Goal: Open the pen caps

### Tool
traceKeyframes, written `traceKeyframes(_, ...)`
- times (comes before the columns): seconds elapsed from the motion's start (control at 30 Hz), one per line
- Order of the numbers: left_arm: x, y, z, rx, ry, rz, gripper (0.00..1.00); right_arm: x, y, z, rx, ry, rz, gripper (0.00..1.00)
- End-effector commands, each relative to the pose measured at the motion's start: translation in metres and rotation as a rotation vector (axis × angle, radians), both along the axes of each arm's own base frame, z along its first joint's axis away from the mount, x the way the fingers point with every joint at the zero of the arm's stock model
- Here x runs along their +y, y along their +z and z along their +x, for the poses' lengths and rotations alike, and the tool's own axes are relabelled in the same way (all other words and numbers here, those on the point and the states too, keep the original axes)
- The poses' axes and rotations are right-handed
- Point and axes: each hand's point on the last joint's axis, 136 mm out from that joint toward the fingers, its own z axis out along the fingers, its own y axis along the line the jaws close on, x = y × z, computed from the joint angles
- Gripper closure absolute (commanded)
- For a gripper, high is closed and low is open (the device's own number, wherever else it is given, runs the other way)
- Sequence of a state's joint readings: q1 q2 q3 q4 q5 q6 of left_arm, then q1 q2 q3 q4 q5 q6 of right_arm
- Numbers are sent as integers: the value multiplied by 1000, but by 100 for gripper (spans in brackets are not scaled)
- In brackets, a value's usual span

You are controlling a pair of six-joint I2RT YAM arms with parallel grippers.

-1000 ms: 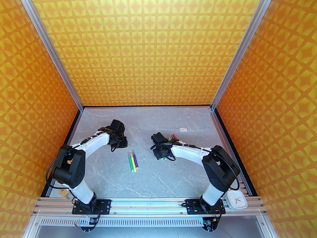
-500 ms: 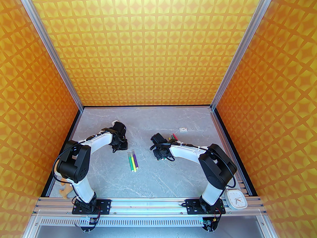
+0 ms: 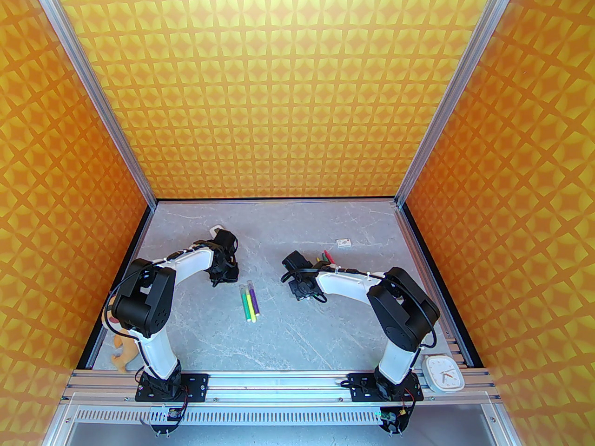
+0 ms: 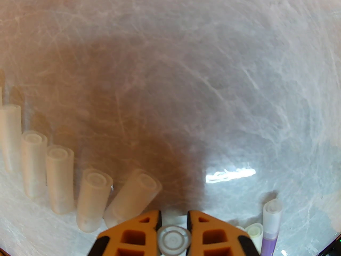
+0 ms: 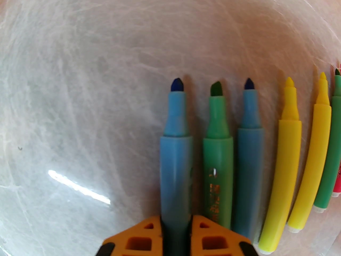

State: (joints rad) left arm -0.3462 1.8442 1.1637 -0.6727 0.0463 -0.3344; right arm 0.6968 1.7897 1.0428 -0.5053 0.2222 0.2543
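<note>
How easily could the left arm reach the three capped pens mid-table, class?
Probably yes: the pens lie close, bare table between. But the left gripper is shut on a cap, which must go first.

Own hardware, noted: left arm (image 3: 188, 265) and right arm (image 3: 346, 288) alike, white shell links between black joint housings. A black cable (image 3: 108, 302) loops outside each elbow. Base plates (image 3: 197, 383) black, dotted with screw holes; thin red wires beneath. My fingers (image 4: 133, 235), both claws: orange plastic with squarish cut-out pockets, black trim outside.
</note>
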Motion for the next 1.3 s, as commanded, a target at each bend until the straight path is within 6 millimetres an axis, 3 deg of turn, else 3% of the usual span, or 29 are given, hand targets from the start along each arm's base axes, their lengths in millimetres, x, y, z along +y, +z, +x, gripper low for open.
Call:
traceKeyframes(0.0,5,-3,3,9,-6,47,94,-8,1,7,-17,-22,-47,93)
traceKeyframes(0.33,16,-1,1,17,-4,114,83,-10,6,8,-23,-14,-66,81)
traceKeyframes(0.77,17,7,4,-11,-2,113,69,-7,24,4,-36,33,-33,65)
traceKeyframes(1.0,16,27,6,-62,7,92,67,11,44,1,-40,73,70,62)
traceKeyframes(1.27,10,63,10,-167,17,25,63,34,55,-4,-28,99,152,62)
